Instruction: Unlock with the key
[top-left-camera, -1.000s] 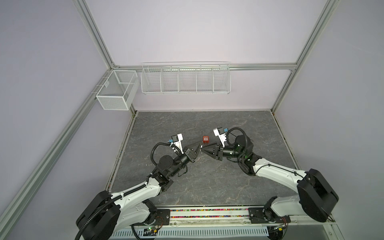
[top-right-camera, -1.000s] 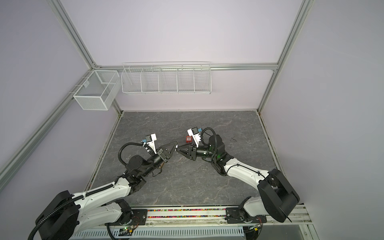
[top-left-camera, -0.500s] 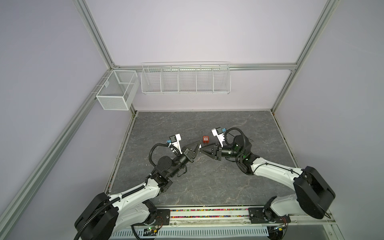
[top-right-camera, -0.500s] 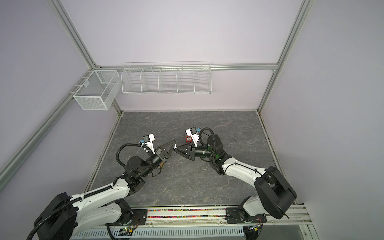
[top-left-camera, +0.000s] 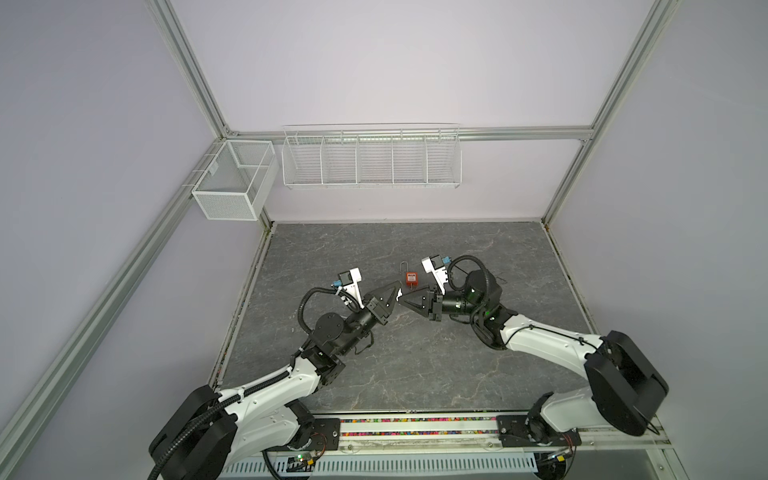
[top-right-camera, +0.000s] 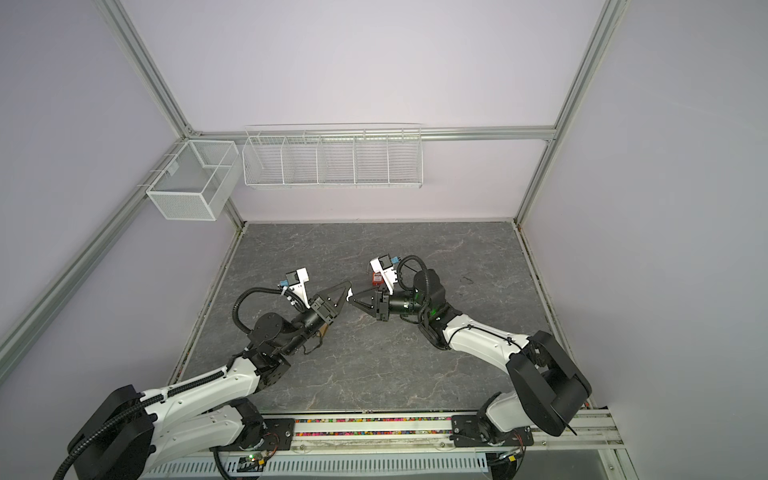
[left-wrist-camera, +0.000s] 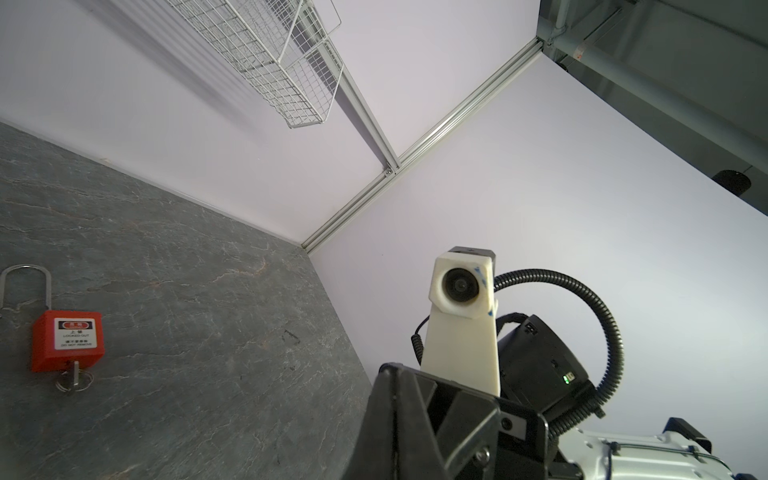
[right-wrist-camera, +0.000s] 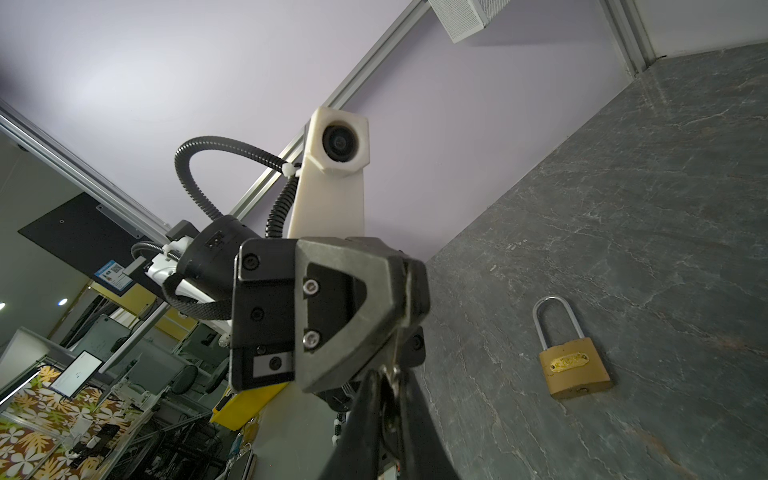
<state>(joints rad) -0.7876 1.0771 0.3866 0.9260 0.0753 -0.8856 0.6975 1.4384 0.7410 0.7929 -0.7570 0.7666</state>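
My left gripper (top-left-camera: 397, 293) and right gripper (top-left-camera: 404, 302) meet tip to tip above the middle of the table. A small silvery key (right-wrist-camera: 391, 373) sticks out of the left gripper's shut fingers (right-wrist-camera: 374, 299). My right gripper (right-wrist-camera: 388, 401) is shut on its other end. A brass padlock (right-wrist-camera: 575, 368) lies flat on the table with its shackle closed. In a top view only a brown corner of the brass padlock (top-right-camera: 322, 330) shows under the left wrist. A red padlock (top-left-camera: 411, 279) lies just behind the grippers, with its own key (left-wrist-camera: 75, 376) in its base.
The grey stone-pattern table (top-left-camera: 415, 365) is walled on three sides. A long wire rack (top-left-camera: 371, 158) and a white mesh basket (top-left-camera: 232, 183) hang on the walls well above the table. The arm bases sit on a rail (top-left-camera: 415, 428) along the front edge.
My right gripper's fingers have closed at the tip of the left gripper. Both grippers have drifted slightly to the left. The padlocks have not moved.
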